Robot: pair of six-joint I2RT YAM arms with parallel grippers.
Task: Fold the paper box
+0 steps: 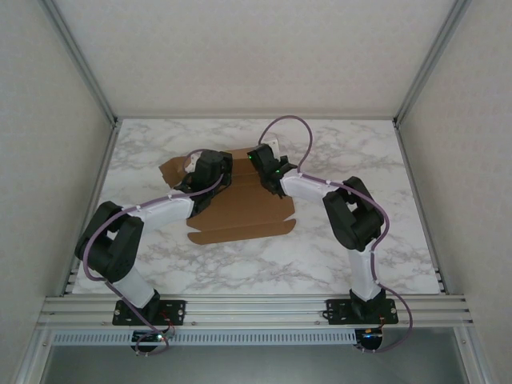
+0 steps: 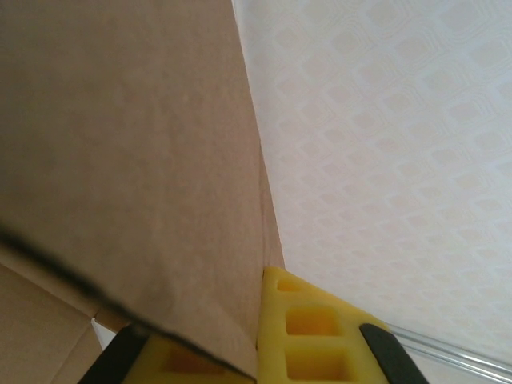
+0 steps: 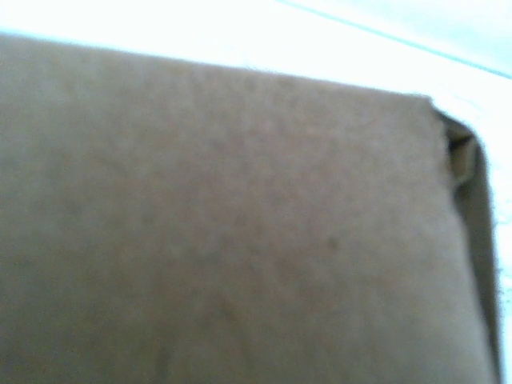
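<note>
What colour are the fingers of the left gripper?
The fingers are yellow, seen best in the left wrist view.

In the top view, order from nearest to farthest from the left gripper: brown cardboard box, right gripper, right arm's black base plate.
1. Brown cardboard box, at the left gripper.
2. Right gripper, to its right.
3. Right arm's black base plate, near edge.

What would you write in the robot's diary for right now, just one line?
task: fold the paper box | left gripper: shut on its flap | right gripper: at its far edge, grip unclear | status: unfinished
</note>
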